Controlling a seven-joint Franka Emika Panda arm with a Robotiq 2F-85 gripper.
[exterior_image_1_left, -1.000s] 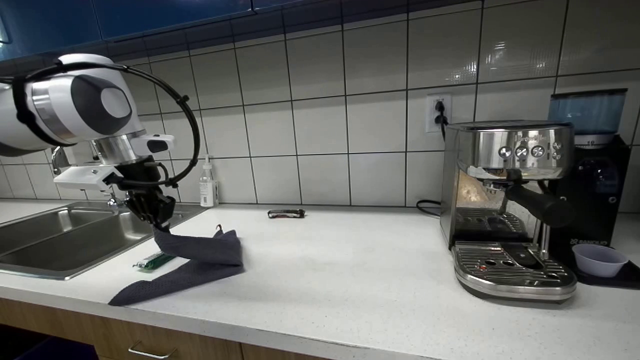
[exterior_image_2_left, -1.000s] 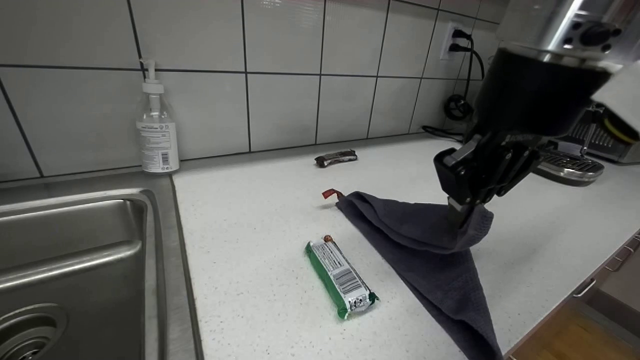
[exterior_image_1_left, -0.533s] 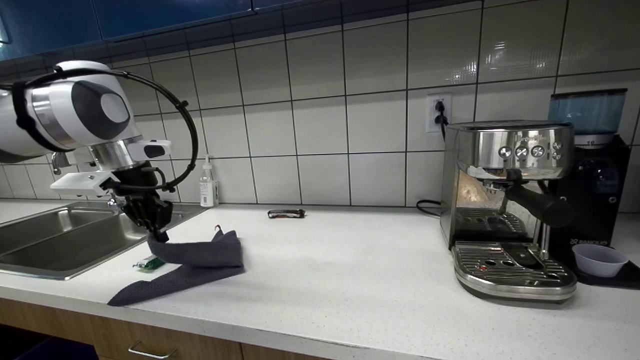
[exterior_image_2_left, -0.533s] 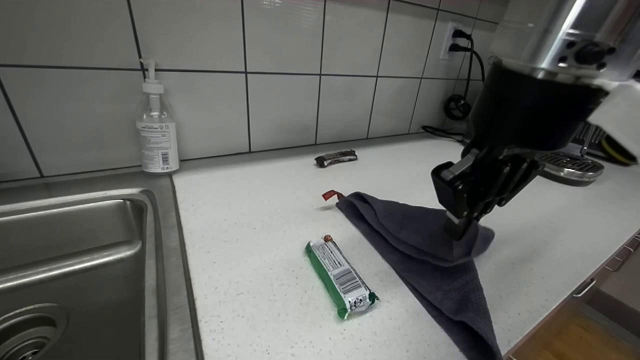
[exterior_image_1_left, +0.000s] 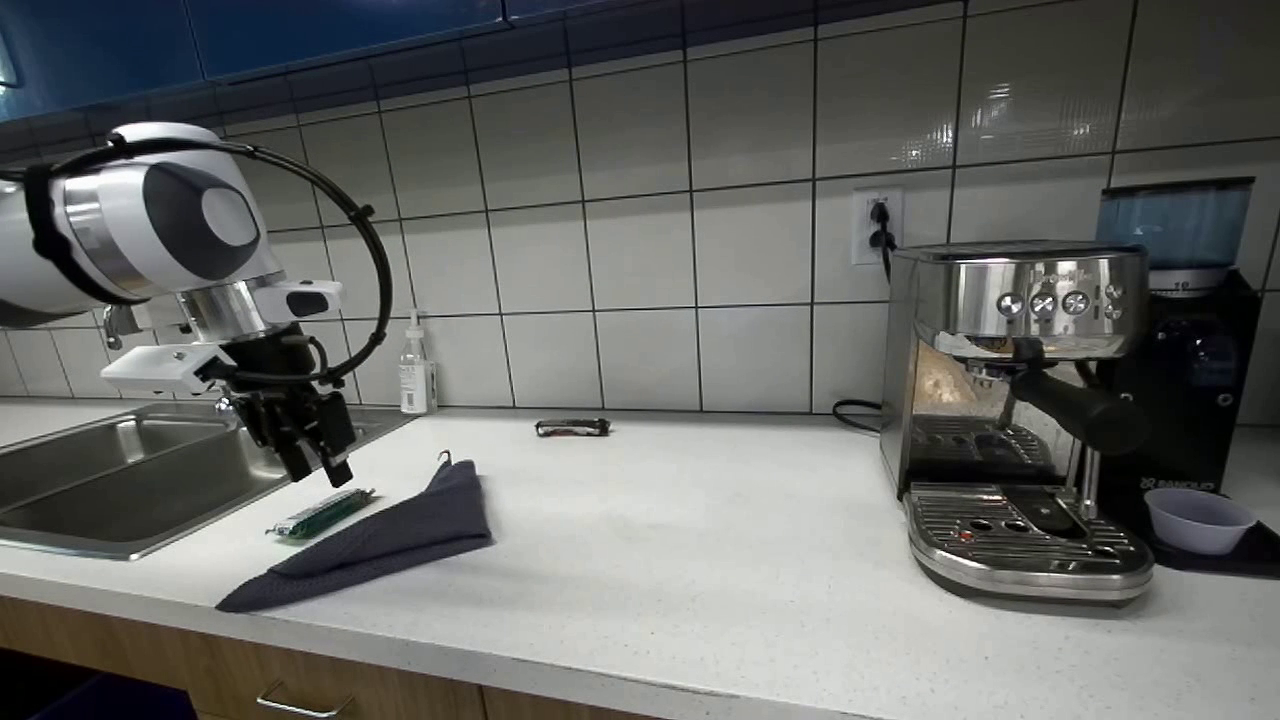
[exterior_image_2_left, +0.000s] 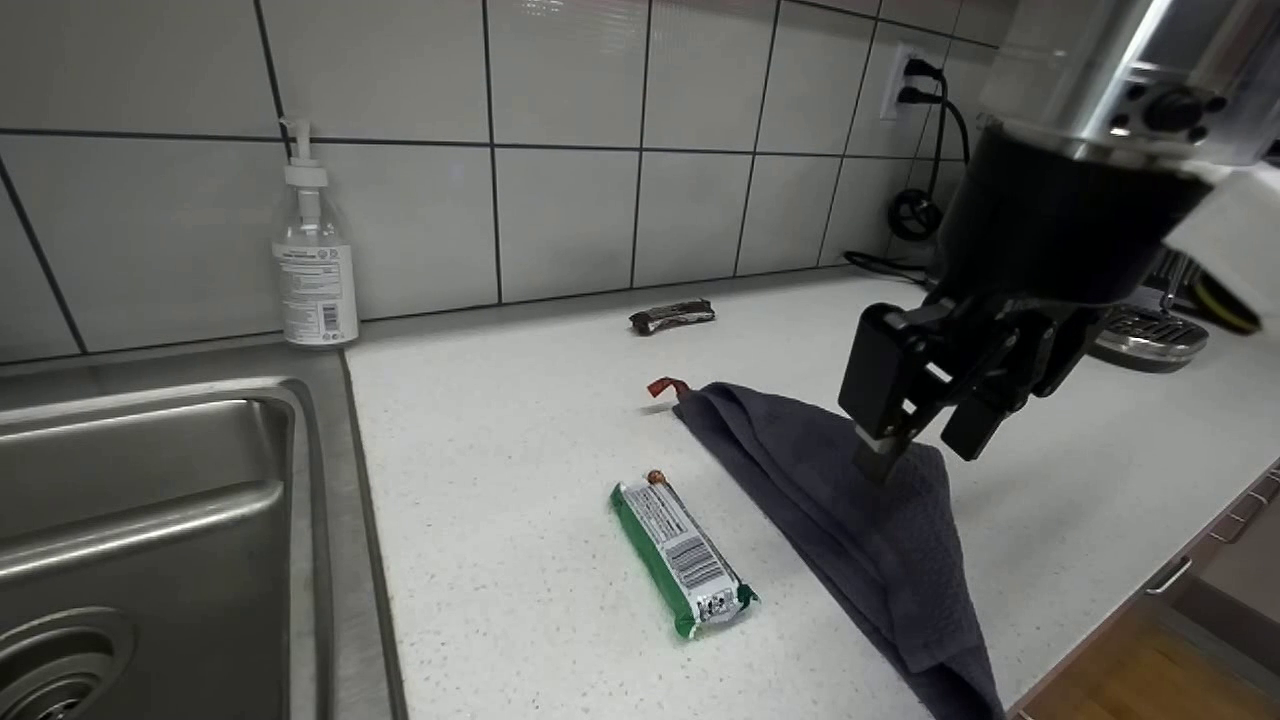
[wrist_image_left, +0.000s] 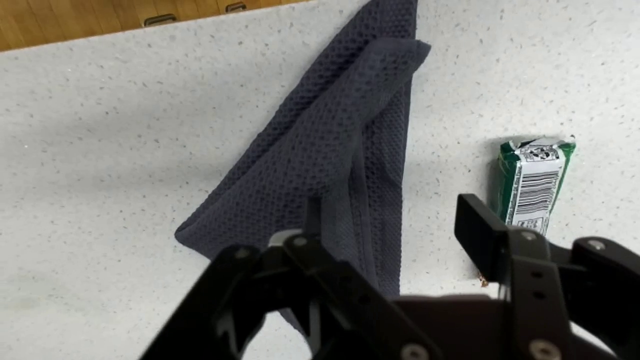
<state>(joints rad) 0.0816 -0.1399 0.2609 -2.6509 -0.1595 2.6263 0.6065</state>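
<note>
My gripper (wrist_image_left: 393, 220) is open above the counter, its fingers spread wide with nothing between them. In the wrist view one finger (wrist_image_left: 313, 215) overlaps the dark grey towel (wrist_image_left: 320, 140), while the opposite finger (wrist_image_left: 480, 235) stands near a green-and-white wrapped bar (wrist_image_left: 536, 185). An exterior view shows the gripper (exterior_image_1_left: 320, 476) hanging clear of the towel (exterior_image_1_left: 430, 525), which lies folded over itself in a narrow triangle. Beside it rests the green bar (exterior_image_2_left: 682, 550). A red wrapper end (exterior_image_2_left: 668, 388) pokes out from the towel's far tip; whatever it belongs to is hidden underneath.
A dark wrapped bar (exterior_image_2_left: 672, 317) lies near the tiled wall. The sink (exterior_image_2_left: 345, 500) borders the counter, with a pump bottle (exterior_image_2_left: 318, 290) behind it. Across the counter stand an espresso machine (exterior_image_1_left: 1030, 300), a grinder (exterior_image_1_left: 1180, 400) and a small bowl (exterior_image_1_left: 1200, 520).
The gripper lowered slightly with the towel's corner pinched in it, then opened and let go. The raised towel flap has dropped onto the rest of the cloth, uncovering more of the green bar.
</note>
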